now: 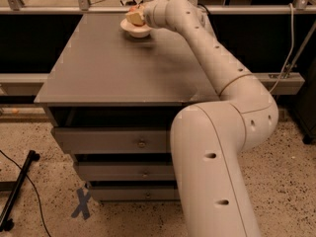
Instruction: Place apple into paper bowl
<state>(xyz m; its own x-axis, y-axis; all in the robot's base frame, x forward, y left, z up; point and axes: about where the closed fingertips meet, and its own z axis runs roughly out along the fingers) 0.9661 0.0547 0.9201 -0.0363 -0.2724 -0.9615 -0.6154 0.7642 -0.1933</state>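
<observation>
The paper bowl [136,32] is a small cream-white bowl at the far back of the grey table top [118,68]. My gripper [135,18] is at the end of the long white arm, directly over the bowl and down at its rim. A bit of red and yellowish colour at the gripper's tip is the apple [133,9], just above the bowl; most of it is hidden by the gripper. I cannot tell whether the apple rests in the bowl or hangs above it.
The table is a grey cabinet with drawers [140,143] below the top. A railing [49,9] and a dark gap run behind it. The arm's thick white lower link [212,172] fills the right foreground. A black stand leg [19,191] and cable lie on the speckled floor at left.
</observation>
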